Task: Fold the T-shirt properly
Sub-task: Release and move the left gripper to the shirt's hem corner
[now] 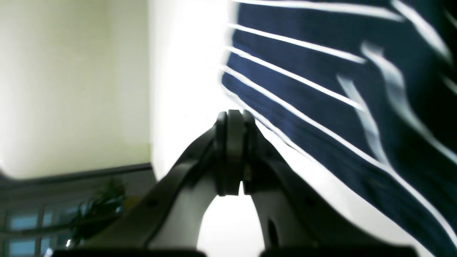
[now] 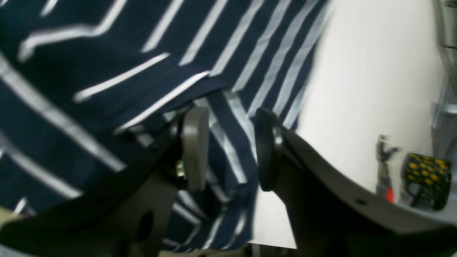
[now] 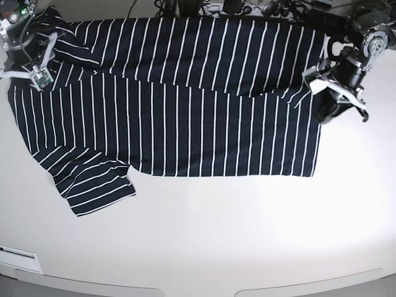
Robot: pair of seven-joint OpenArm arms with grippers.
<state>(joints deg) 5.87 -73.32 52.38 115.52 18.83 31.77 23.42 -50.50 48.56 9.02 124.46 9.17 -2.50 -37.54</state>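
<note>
Cloth this soft and light will sag, so the T-shirt (image 3: pixel 167 111), spread across the table (image 3: pixel 204 241), looks best pinched at hem or shoulder seam; left gripper (image 1: pixel 234 153) is closed on nothing, right gripper (image 2: pixel 228 150) parted, nothing between its jaws.

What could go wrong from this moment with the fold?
1. The right claw stands open and empty above the T-shirt cloth; if the arm lowers, cloth may snag and spoil the folded edge.
2. The near sleeve lies unfolded, so the result could come out uneven.
3. The left claw is shut beside the hem, holding nothing there.
</note>
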